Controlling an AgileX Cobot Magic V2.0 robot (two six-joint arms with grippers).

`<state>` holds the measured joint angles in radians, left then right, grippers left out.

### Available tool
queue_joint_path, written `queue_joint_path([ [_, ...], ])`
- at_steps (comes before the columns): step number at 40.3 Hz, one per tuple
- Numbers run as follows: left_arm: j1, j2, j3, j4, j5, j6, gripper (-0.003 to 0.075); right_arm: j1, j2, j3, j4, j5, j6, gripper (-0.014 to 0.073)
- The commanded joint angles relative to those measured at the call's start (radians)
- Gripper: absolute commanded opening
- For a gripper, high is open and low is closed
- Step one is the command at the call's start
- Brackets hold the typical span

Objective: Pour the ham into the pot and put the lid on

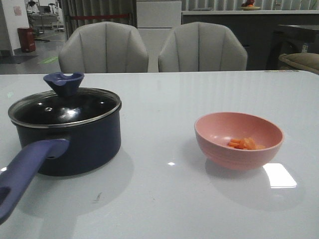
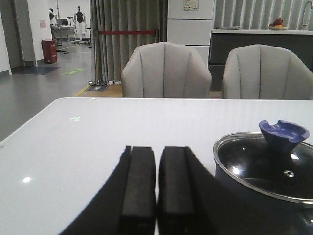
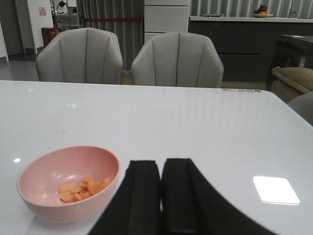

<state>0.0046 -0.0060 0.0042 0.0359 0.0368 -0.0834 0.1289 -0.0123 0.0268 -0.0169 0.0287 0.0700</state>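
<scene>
The dark navy pot (image 1: pixel 75 142) stands at the left of the white table, its blue-purple handle (image 1: pixel 27 167) pointing toward the front. The glass lid (image 1: pixel 62 110) with its blue-purple knob (image 1: pixel 64 82) sits on the pot. The ham (image 1: pixel 244 144), a small heap of orange slices, lies in the pink bowl (image 1: pixel 239 139) at the right. Neither gripper shows in the front view. My left gripper (image 2: pixel 157 152) is shut and empty, beside the pot (image 2: pixel 254 196) and lid (image 2: pixel 266 166). My right gripper (image 3: pixel 161 164) is shut and empty, beside the bowl (image 3: pixel 68 183) and ham (image 3: pixel 83 188).
Two grey chairs (image 1: pixel 103 49) (image 1: pixel 202 47) stand behind the table's far edge. A bright light patch (image 1: pixel 279 175) reflects on the table (image 1: pixel 159 199) near the bowl.
</scene>
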Motion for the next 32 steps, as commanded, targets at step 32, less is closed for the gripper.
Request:
queue_joint_path([
  [32, -0.002, 0.174, -0.331, -0.061, 0.007, -0.004, 0.0113, -0.002, -0.017, -0.005, -0.012, -0.085, 0.004, 0.0159],
])
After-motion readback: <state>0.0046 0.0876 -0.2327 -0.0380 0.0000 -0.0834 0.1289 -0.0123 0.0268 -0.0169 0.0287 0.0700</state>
